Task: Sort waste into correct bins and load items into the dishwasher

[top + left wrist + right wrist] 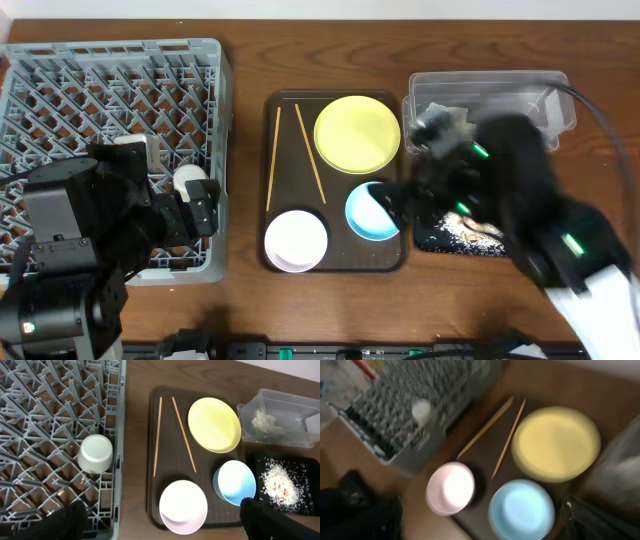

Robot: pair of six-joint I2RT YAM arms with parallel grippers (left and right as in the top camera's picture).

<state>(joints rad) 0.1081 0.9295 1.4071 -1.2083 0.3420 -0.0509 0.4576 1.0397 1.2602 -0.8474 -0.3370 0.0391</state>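
Overhead: left arm (90, 225) sits at bottom left, with its front end over the lower right part of the grey dish rack (60, 90). Right arm (525, 175) is blurred. It hangs over the clear tub (500, 90) and black tray (440, 238), dark tip at the right rim of the blue bowl (368, 215). Can't tell finger state from up here. Small white cup (190, 178) is in the rack near its right wall. Brown tray (290, 195) sits on the bench (245, 150) between rack and bins. It carries two chopsticks (273, 160) on the left, yellow plate (357, 133) top right, blue bowl below that, white bowl (296, 240) bottom left. Rice scraps (470, 230) lie in the black tray.

Left wrist: left fingers (65, 520) are spread wide, one tip in each bottom corner, nothing between them. Cup (95, 453) sits among the pegs by the rack's right wall. Chopsticks (157, 435) lie apart in a narrow V, closer at the far end. White tissue (262, 420) sits crumpled in the clear tub (295, 405). Rice scraps (277, 485) are piled in the black tray (307, 467), just right of the blue bowl (235, 481).

Right wrist: whole frame blurred. Right fingers (597, 520) are spread, dark tips at both bottom corners, gripping nothing. Blue bowl (520, 510) is bottom centre, yellow plate (555, 442) above it, white bowl (450, 487) to the left. Rack and cup (421, 409) are top left.
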